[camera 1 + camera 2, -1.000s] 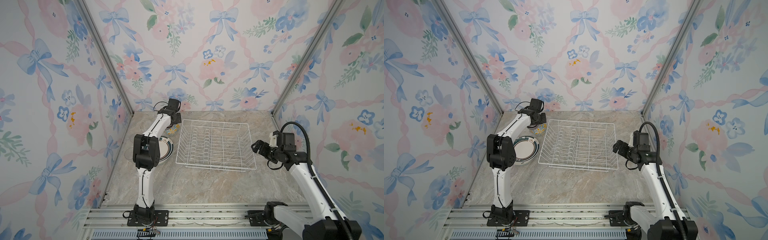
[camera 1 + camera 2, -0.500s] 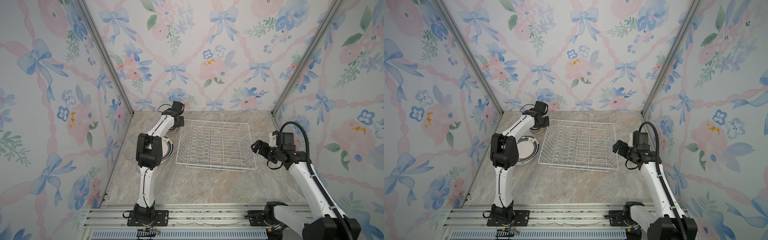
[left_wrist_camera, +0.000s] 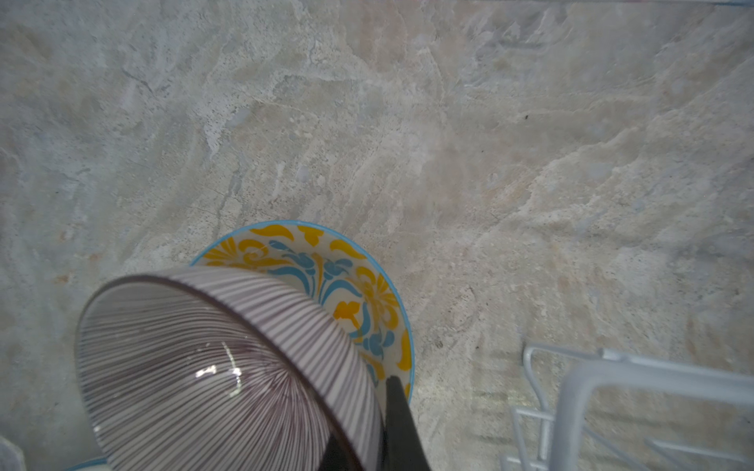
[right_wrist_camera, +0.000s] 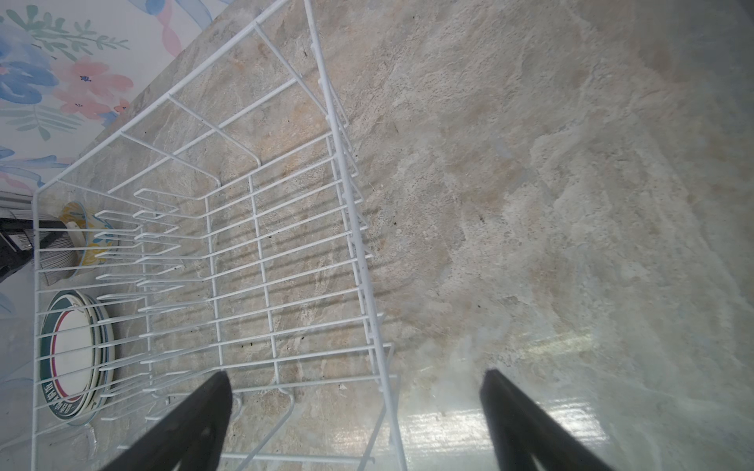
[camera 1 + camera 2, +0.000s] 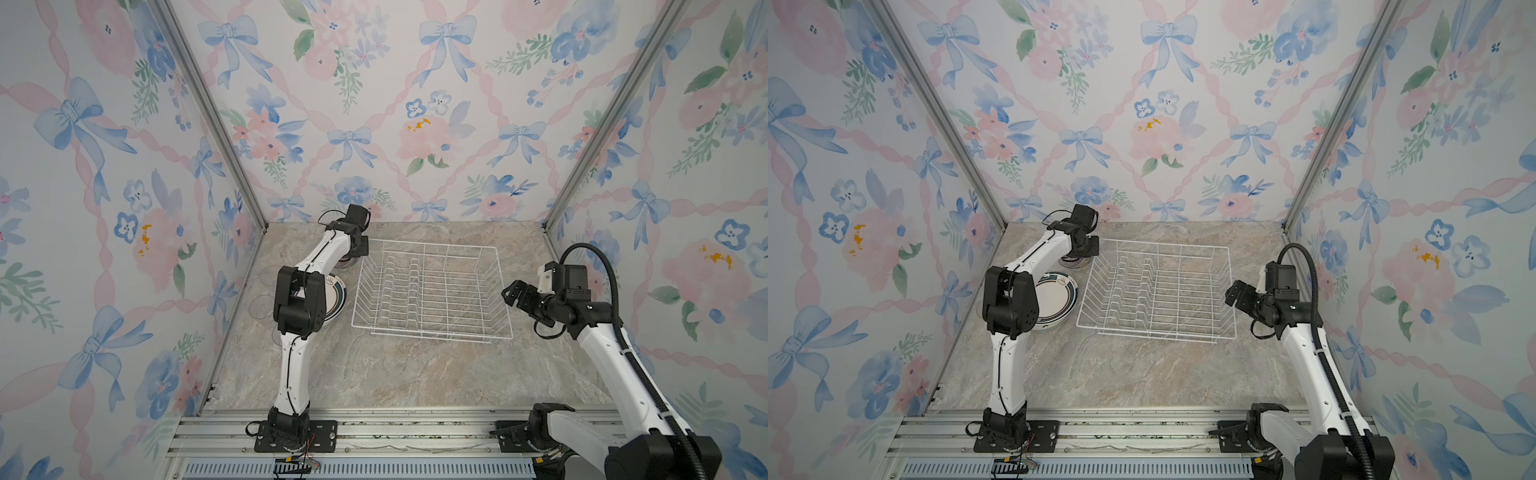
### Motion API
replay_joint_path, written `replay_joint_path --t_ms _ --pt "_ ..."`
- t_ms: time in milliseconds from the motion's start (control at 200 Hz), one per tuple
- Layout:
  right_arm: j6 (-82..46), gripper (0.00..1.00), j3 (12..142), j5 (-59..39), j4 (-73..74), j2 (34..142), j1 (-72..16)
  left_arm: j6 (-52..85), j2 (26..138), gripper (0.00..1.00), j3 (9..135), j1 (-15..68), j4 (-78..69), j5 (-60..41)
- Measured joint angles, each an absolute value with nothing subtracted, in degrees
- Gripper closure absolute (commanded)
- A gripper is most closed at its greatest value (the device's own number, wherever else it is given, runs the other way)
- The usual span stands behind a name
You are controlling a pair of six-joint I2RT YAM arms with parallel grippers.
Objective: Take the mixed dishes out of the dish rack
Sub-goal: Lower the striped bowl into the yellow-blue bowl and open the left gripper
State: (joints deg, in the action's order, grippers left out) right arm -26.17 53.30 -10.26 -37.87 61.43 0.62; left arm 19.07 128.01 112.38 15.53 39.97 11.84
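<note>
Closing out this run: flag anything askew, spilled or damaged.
Nothing spilled or broken. Only oddity: the purple-striped bowl hangs tilted in the left hand, pinched by its rim, over the yellow-blue floral bowl. The dish rack holds nothing.

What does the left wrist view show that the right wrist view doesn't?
Left wrist only: the inside of the purple-striped bowl up close, covering part of the yellow-blue floral bowl, with the left fingers clamped on its rim. Right wrist only: the stacked plates beside the dish rack, its slots holding no dishes, and the right fingers spread apart. Both: the two bowls, part of the rack, the marble tabletop.
</note>
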Motion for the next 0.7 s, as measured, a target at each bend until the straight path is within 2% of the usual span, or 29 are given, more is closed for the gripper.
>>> replay_joint_path --t_ms 80,375,445,645,700 --pt "-26.2 0.03 53.3 -10.3 -37.9 61.4 0.6 19.0 128.1 1.0 112.4 15.5 40.4 12.0" --pt "-26.2 0.03 53.3 -10.3 -37.9 61.4 0.1 18.1 128.1 0.73 112.4 15.5 40.3 12.8" --pt "-26.2 0.03 53.3 -10.3 -37.9 61.4 0.1 18.0 128.1 0.69 112.4 15.6 40.4 13.1" --pt "-26.2 0.03 53.3 -10.3 -37.9 61.4 0.1 18.2 128.1 0.45 112.7 15.4 40.4 14.4" --pt "-26.2 0.03 53.3 -10.3 -37.9 61.4 0.1 18.1 128.1 0.43 112.9 15.4 40.4 14.8"
